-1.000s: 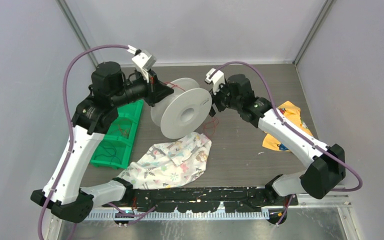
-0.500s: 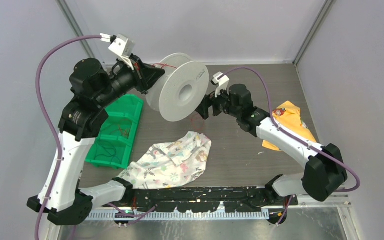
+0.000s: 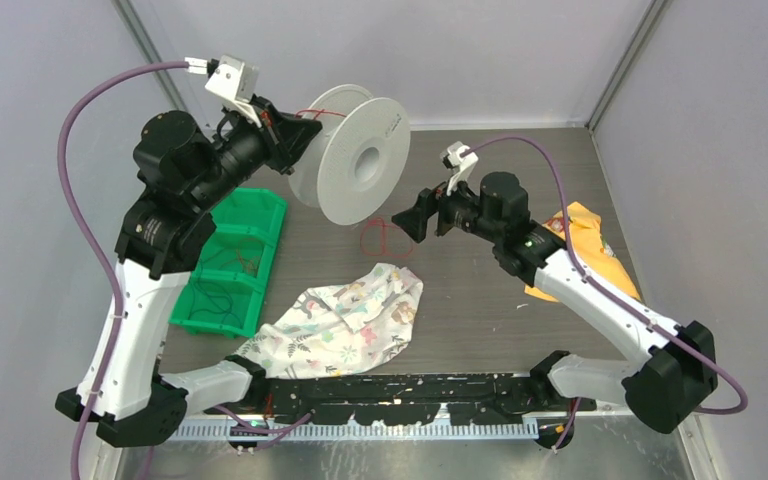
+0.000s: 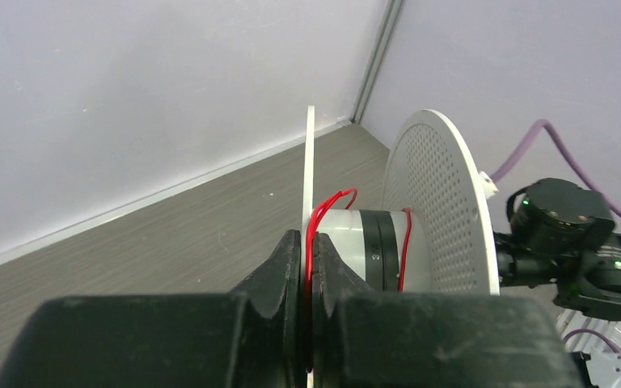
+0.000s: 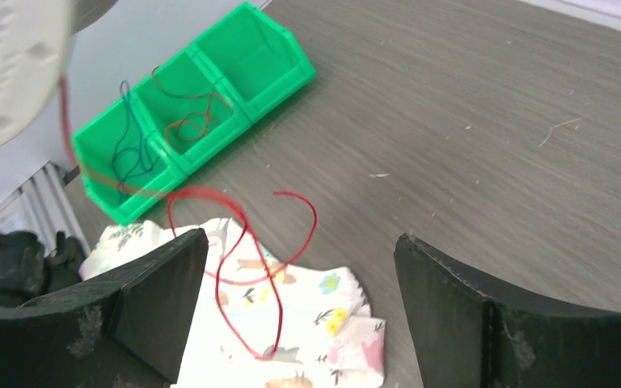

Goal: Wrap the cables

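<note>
**DESK:** Where is the cable?

**ARMS:** The red cable drops from the hub of the white spool into loose loops over the tabletop. The loops are between the spool and the far edge of the patterned cloth. Whether they touch the cloth, I cannot tell. My left wrist view shows a turn or two of red on the hub.

**DESK:** And your claws?

**ARMS:** My left claw is clamped on the thin rim of the spool's near flange. It holds the spool up toward the back-left corner, axle roughly level. My right claw hangs spread wide with nothing in it, just right of the loops and above them.

**DESK:** How much room is there?

**ARMS:** The left is crowded. The spool's upper rim sits toward the back wall, though I cannot tell how near. The green bin lies along the tabletop's left edge, below my left arm. Thin dark and brown wires sit in two of its three compartments.

Bare tabletop lies open in the middle and toward the back right. A yellow cloth sits near the right edge, partly under my right forearm. The patterned cloth covers the near middle, close to my bases.
</note>
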